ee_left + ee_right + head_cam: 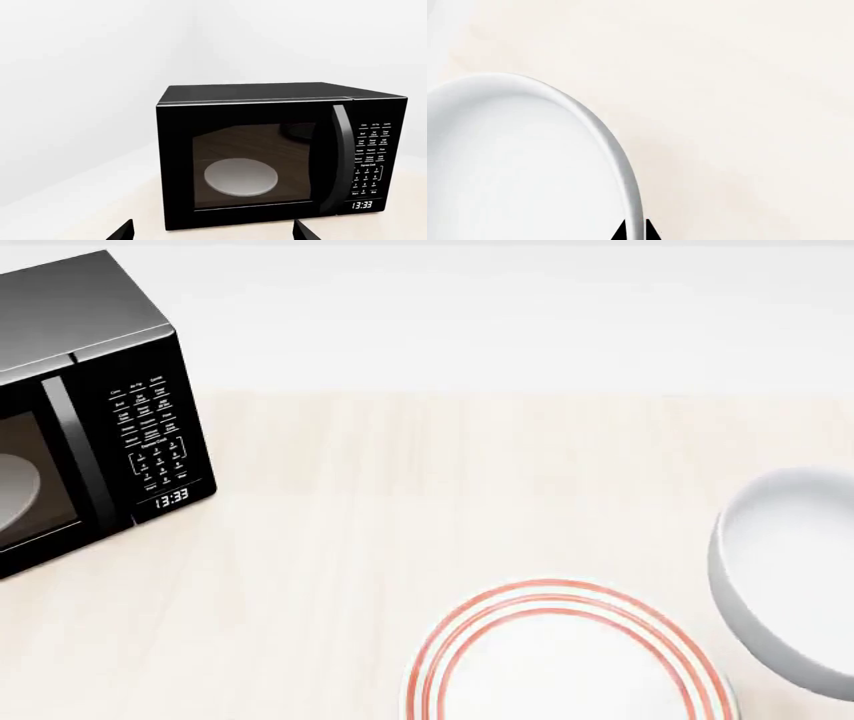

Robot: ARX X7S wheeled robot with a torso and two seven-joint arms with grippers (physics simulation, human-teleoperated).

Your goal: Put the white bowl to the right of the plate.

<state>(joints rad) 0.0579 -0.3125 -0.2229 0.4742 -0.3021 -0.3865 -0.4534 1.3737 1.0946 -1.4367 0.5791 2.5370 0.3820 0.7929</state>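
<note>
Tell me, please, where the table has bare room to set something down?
The widest bare patch of table lies between the microwave and the bowl, behind the plate. Bare too: left of the plate, before the microwave. Plate and bowl crowd the near right.

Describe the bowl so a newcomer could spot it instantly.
From the black microwave at the head view's left, cross the pale wooden table to its right edge. The deep, glossy white bowl sits right of the flat red-ringed plate; it is plain, without rings.
</note>
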